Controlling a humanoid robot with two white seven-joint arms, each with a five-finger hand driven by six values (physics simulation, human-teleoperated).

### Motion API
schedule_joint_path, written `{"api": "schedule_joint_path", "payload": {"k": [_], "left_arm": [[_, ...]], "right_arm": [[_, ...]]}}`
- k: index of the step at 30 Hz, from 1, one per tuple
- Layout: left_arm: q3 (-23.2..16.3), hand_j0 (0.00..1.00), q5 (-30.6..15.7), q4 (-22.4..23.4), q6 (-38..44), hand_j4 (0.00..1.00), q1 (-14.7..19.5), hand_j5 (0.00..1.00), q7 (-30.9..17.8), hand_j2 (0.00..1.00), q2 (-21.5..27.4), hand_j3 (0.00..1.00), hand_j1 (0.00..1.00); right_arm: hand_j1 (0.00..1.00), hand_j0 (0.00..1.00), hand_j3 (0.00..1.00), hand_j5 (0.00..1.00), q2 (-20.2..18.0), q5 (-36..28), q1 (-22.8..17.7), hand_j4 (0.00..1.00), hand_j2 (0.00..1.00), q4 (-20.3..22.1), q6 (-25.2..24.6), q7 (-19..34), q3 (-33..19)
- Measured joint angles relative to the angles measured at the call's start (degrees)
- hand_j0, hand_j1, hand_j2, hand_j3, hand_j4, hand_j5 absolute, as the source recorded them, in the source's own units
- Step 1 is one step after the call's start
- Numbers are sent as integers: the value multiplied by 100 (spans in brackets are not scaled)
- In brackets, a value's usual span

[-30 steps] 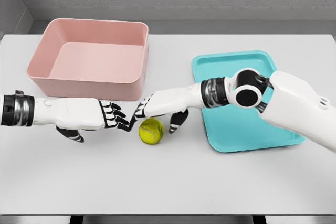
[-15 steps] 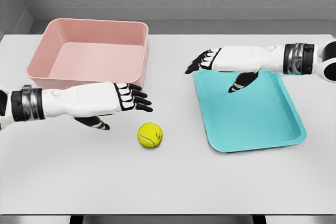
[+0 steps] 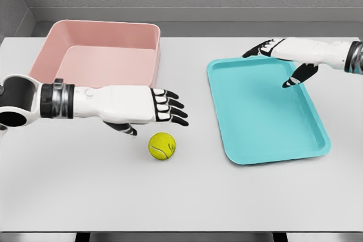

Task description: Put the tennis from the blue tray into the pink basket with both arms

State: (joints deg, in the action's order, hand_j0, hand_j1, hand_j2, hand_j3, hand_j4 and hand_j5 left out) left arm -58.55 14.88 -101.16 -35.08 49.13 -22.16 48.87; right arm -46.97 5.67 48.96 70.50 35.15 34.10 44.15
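Note:
The yellow tennis ball lies on the white table between the pink basket and the blue tray, outside both. My left hand hovers just above and behind the ball, fingers spread and holding nothing. My right hand hangs over the far edge of the tray, open and empty, well away from the ball.
The basket stands at the back left and holds nothing. The tray at the right holds nothing. The table's front edge runs along the bottom of the view.
My right hand let go of the ball area and drew back right, over the tray's far edge. My left hand slid right toward the ball. The ball stayed put.

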Motion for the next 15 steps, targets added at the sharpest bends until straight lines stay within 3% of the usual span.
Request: {"api": "schedule_joint_path", "payload": {"k": [7,15], "left_arm": [[-329,100,-799,0,-3,100,44,100,-219,100,75,100,100],[-366,100,-384,4,13,100,132,100,-451,100,-149,100,100]], "right_arm": [[100,100,100,100,0,-2,-9,100,100,-43,1,2,0],[100,100,100,100,21,-2,-35,100,100,-87,1,11,-21]]}}
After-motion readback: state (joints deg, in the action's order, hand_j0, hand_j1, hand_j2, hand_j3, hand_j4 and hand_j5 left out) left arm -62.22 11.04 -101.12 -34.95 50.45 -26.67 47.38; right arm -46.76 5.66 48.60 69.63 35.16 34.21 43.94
